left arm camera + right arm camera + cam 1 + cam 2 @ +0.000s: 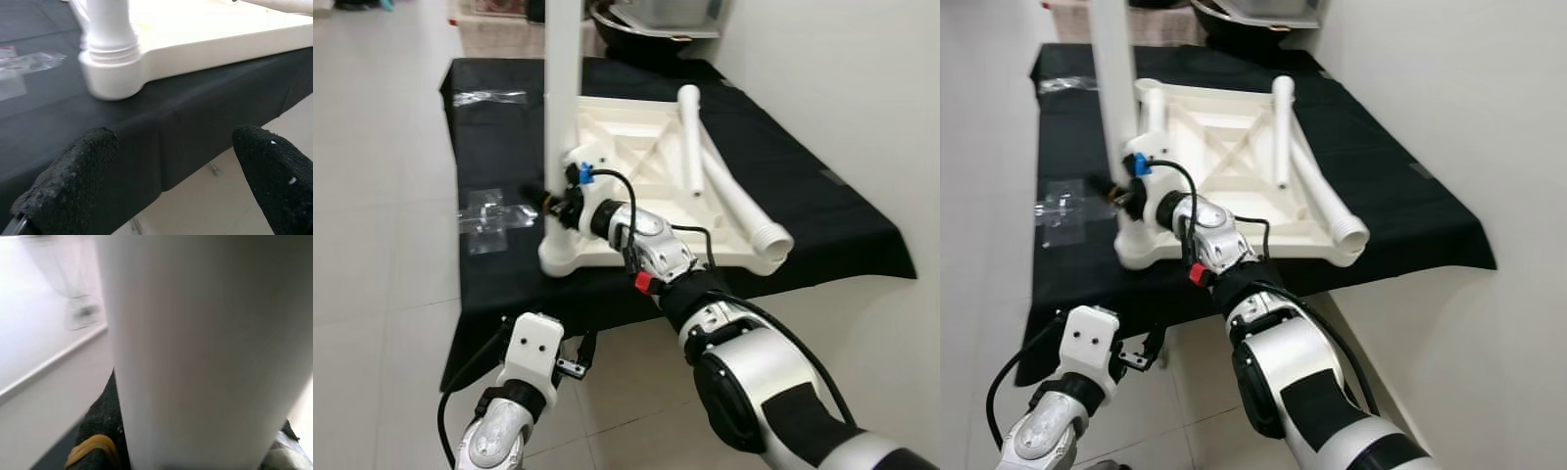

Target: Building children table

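While the right tool (553, 201) clamps the upright white leg (561, 78) at centre frame, the left tool (166, 186) hangs open at the worktop (499, 137) edge, lower left.

Bright, even indoor light; the white leg (562, 88) nearly blows out against the black cloth (499, 127). The right wrist view is badly blurred; soft focus elsewhere, faint shadows.

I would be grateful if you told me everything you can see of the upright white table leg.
The upright leg is a smooth white tube, plastic by its look, standing vertically in the near left corner socket of the upturned white tabletop. Its top runs out of view. The right gripper closes on it just above the socket, where a threaded collar shows.
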Controlling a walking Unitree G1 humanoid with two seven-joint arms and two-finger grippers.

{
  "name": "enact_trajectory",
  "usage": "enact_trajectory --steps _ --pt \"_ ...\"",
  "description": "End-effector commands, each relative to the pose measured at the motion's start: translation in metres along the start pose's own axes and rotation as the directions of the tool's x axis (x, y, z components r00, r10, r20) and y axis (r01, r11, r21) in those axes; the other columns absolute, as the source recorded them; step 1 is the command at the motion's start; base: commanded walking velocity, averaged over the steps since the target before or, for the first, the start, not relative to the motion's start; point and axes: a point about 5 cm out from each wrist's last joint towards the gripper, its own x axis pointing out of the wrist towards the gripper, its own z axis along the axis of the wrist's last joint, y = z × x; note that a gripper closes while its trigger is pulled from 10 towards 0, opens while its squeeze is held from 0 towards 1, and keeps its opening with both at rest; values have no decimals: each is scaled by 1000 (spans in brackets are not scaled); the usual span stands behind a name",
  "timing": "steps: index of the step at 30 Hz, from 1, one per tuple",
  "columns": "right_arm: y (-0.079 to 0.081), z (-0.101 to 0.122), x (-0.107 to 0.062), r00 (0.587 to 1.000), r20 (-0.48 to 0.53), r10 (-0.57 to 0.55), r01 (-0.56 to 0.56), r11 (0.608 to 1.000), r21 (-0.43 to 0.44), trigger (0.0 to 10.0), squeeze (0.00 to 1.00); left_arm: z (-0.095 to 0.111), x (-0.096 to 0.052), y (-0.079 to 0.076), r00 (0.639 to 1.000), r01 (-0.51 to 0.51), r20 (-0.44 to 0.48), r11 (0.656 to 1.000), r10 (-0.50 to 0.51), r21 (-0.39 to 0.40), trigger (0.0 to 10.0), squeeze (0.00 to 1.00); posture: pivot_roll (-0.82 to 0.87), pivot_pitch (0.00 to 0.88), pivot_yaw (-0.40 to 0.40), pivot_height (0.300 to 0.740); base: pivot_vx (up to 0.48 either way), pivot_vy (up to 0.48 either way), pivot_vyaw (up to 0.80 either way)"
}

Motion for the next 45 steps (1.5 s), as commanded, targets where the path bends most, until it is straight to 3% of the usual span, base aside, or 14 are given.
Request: enact_trajectory --steps 1,10,11,14,15,16,22,23,26,28,30,31,36,45 --pt "-25 -10 -10 947 -34 -318 317 948 -37 0 0 -3 1 -4 1000 17 -8 1000 -17 -7 10000 0 137 99 -158 740 0 0 0" --pt "-18 -19 -21 775 -65 -628 631 775 36 0 0 -3 0 -4 1000 16 -8 1000 -16 -1 10000 0 146 92 -163 740 0 0 0" --pt "-15 -21 -23 754 -74 -653 657 750 78 7725 0 -3 0 -4 1000 15 -9 1000 -15 -1 10000 0 145 90 -161 740 0 0 0" --pt "-13 -22 -23 733 -82 -675 680 726 104 7725 0 -3 0 -4 1000 15 -9 1000 -15 -1 10000 0 145 90 -161 740 0 0 0" --pt "-11 -20 -22 750 -58 -659 659 735 160 10000 0 -4 0 -4 1000 15 -10 1000 -15 -1 10000 0 145 87 -160 740 0 0 0" --pt "-9 -18 -22 755 -40 -655 649 736 192 10000 1000 -4 0 -4 1000 15 -10 1000 -15 -2 10000 0 145 87 -160 740 0 0 0" --pt "-23 -5 -26 778 53 -626 609 773 177 10000 1000 -4 0 -5 1000 18 -10 1000 -18 -7 10000 0 132 84 -157 740 0 0 0" --pt "-29 2 -26 819 98 -566 543 819 188 10000 0 -5 0 -5 1000 19 -11 1000 -19 -8 10000 0 127 66 -159 740 0 0 0" --pt "-27 11 -23 954 158 -255 217 950 224 10000 0 -7 -1 -5 1000 21 -14 1000 -21 -10 10000 0 127 49 -156 740 0 0 0" --pt "-27 11 -23 954 158 -255 217 950 224 10000 0 -7 -1 -5 1000 21 -14 1000 -21 -10 10000 0 127 49 -156 740 0 0 0" --pt "-22 8 -30 975 169 142 -176 963 203 10000 0 -8 -1 -5 1000 26 -17 1000 -26 -8 10000 0 132 46 -152 740 0 0 0" --pt "-22 8 -30 975 169 142 -176 963 203 10000 0 -8 -1 -5 1000 26 -17 1000 -26 -8 10000 0 132 46 -152 740 0 0 0" --pt "-20 -4 -46 788 53 613 -615 785 69 10000 0 -8 1 -5 999 31 -17 1000 -31 0 10000 0 144 54 -155 740 0 0 0" --pt "2 6 -29 707 -26 706 -707 708 -4 10000 0 -6 0 -4 1000 24 -13 1000 -24 3 10000 0 149 73 -159 740 0 0 0"
